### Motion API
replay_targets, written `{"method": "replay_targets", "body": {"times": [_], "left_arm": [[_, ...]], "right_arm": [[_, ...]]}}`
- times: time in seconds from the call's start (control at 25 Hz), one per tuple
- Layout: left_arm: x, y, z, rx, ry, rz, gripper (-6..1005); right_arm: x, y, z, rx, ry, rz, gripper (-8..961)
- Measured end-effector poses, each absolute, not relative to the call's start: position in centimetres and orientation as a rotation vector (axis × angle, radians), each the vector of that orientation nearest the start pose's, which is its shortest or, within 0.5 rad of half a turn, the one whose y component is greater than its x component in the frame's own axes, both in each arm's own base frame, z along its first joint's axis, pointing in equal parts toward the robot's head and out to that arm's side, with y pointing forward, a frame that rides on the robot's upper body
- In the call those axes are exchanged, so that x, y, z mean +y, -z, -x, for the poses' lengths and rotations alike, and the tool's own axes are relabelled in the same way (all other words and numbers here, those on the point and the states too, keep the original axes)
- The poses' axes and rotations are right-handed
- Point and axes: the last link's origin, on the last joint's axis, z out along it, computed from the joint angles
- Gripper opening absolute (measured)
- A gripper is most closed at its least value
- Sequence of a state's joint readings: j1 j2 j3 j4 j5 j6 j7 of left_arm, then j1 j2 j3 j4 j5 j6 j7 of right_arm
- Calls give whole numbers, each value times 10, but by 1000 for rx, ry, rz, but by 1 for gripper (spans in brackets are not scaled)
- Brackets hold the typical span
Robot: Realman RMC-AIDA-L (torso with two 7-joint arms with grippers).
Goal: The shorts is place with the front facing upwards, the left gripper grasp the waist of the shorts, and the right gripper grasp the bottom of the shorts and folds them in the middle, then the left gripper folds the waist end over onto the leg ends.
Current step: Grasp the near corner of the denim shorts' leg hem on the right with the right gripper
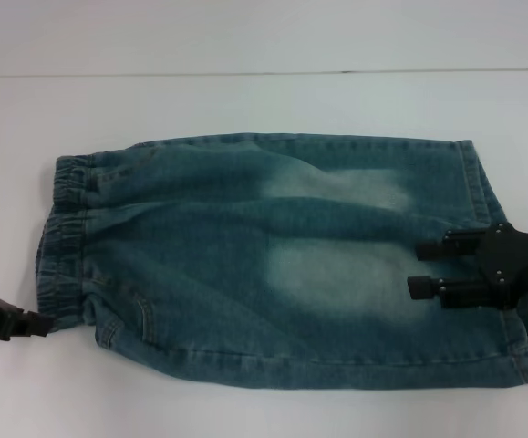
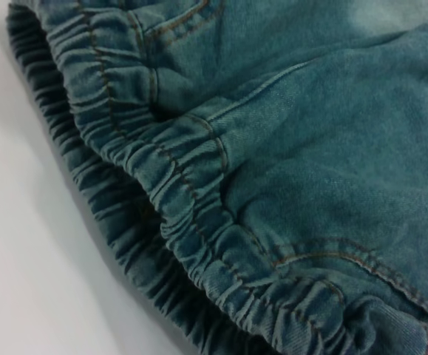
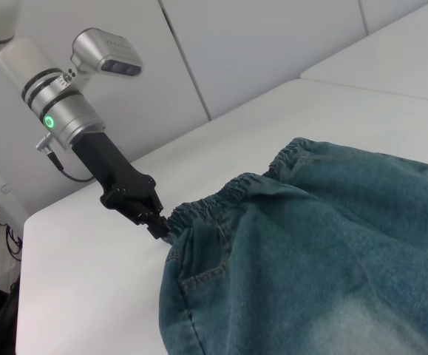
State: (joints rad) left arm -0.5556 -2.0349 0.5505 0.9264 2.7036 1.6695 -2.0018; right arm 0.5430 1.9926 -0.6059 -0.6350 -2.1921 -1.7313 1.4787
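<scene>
At the lower left of the head view we see the left gripper point(image 1: 37, 322) touching the near corner of the waist of the shorts point(image 1: 63, 239); its fingers are nearly closed. At the right, the right gripper point(image 1: 419, 266) hovers with fingers apart above the leg ends point(image 1: 502, 274). The shorts point(image 1: 273, 265) lie flat across the middle of the white bench point(image 1: 245, 100).

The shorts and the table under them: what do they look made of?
The shorts look like faded blue-green denim: visible twill weave, tan topstitching, pale washed patches, a gathered elastic waist. The table looks like smooth matte white laminate or plastic; which, I cannot tell.
</scene>
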Motion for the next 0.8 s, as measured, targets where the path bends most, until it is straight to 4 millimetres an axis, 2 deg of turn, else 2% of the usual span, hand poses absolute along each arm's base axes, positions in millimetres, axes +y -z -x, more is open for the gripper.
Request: {"method": "replay_targets", "body": {"times": [0.2, 0.4, 0.56, 0.68, 0.8], "left_arm": [[314, -58, 326, -1388, -135, 2540, 40], [315, -58, 322, -1386, -112, 2552, 38], [317, -60, 316, -1376, -74, 2573, 37], [318, -61, 313, -1369, -68, 2585, 36], [319, -61, 311, -1372, -61, 2587, 35]], "right_arm": [[312, -27, -284, 785, -576, 2872, 717], [313, -30, -282, 806, -602, 2858, 718], [323, -54, -273, 929, -660, 2814, 718], [331, -73, -269, 1009, -622, 2806, 717], [329, -89, -264, 1039, -542, 2865, 717]]}}
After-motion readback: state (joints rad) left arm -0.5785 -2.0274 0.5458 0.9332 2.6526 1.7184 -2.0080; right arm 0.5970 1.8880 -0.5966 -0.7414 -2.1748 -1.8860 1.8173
